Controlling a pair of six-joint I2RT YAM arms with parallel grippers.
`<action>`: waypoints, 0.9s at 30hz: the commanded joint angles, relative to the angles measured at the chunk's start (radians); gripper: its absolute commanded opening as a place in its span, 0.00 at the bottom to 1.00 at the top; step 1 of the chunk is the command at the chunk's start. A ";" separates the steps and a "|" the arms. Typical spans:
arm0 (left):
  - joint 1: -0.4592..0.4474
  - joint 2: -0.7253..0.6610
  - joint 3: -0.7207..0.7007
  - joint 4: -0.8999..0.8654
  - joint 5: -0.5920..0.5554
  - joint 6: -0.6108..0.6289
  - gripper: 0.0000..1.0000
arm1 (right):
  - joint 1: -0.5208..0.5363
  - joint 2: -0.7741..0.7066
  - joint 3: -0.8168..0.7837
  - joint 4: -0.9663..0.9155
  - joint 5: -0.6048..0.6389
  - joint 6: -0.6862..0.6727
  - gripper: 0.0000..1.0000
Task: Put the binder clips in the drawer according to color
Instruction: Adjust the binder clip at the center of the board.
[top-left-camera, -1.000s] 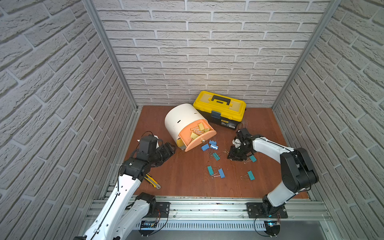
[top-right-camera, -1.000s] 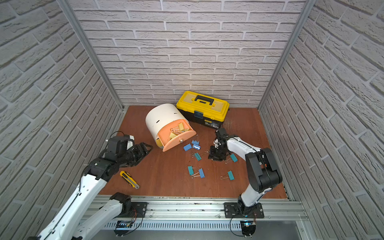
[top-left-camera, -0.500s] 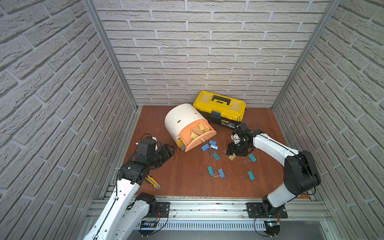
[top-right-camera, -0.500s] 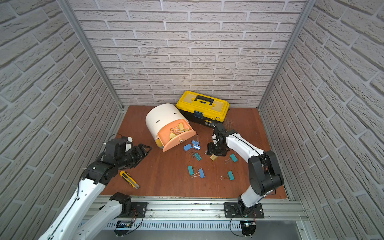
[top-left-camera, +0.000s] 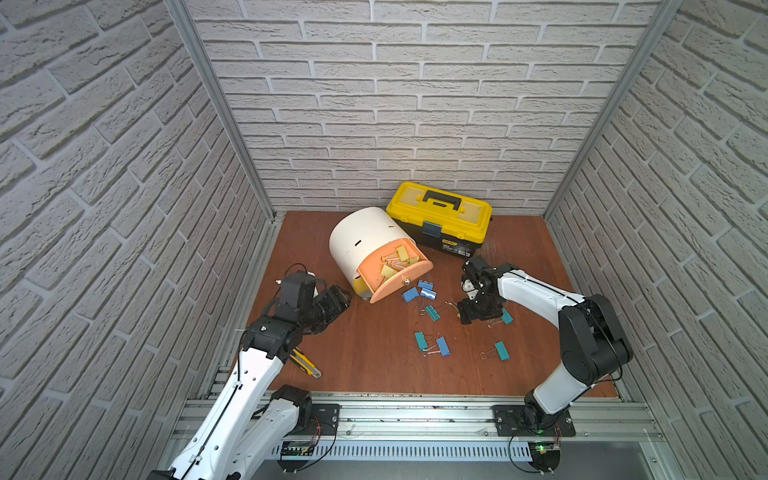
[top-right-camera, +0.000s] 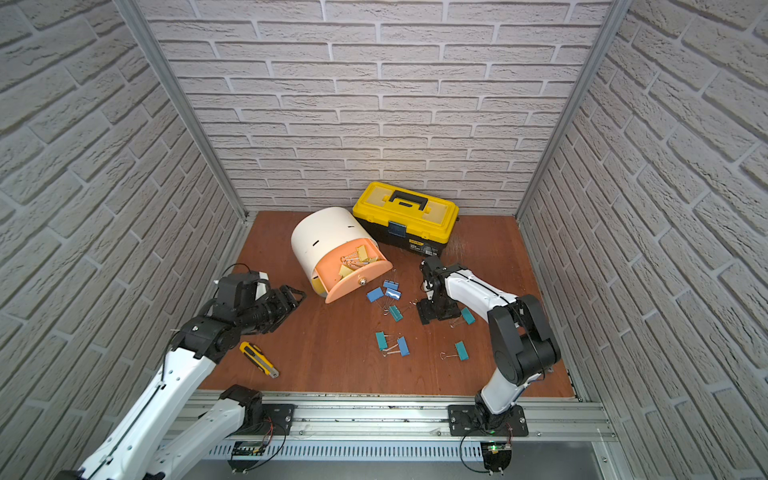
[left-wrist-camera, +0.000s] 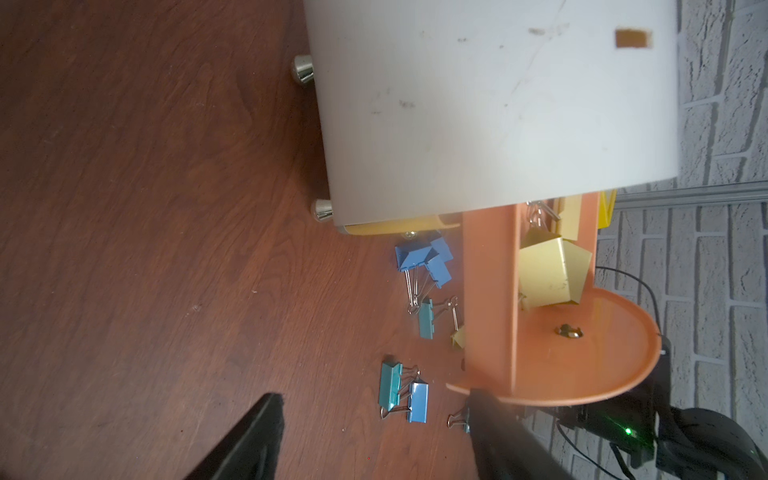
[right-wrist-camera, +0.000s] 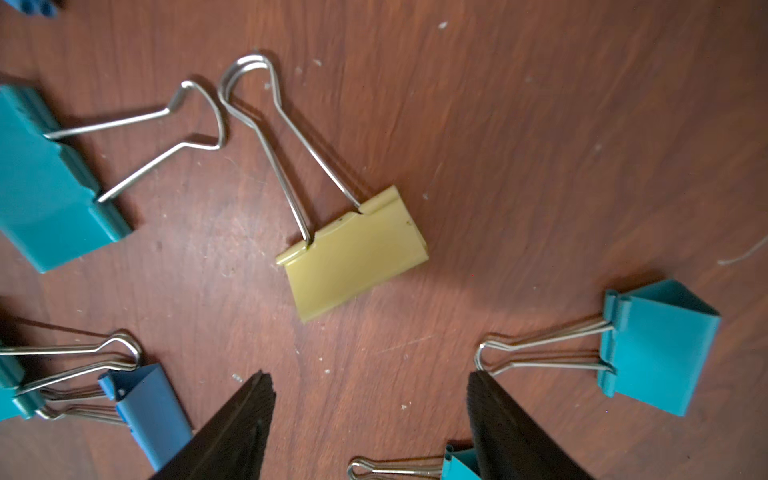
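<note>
Right claw (right-wrist-camera: 370, 376), newly spread wide and empty, hangs over 1 yellow binder clip (right-wrist-camera: 357, 253), set to grasp; left claw (left-wrist-camera: 374, 395) idles part-open, empty, by peach drawer (left-wrist-camera: 486, 291).

Left arm (top-left-camera: 251, 374) stretched forward, left tool (top-left-camera: 341, 296) slanting down, jaws parted and empty, right arm (top-left-camera: 536, 291) folded inward, right tool (top-left-camera: 473, 318) pointing straight down, jaws spread, holding nothing

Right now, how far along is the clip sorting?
Done: several yellow binder clips lie in the open peach drawer. In hand: nothing; the open right gripper hangs over one yellow clip on the board. Left: that clip, plus blue clips and teal clips.
</note>
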 joint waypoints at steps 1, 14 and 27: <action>0.004 0.009 0.034 0.030 0.008 0.021 0.75 | 0.012 0.012 -0.012 0.034 0.046 -0.021 0.77; 0.007 0.067 0.068 0.031 0.025 0.039 0.75 | 0.014 0.106 0.056 0.060 0.120 -0.020 0.74; 0.008 0.061 0.073 0.014 0.019 0.042 0.75 | 0.014 0.199 0.157 0.057 0.108 -0.016 0.71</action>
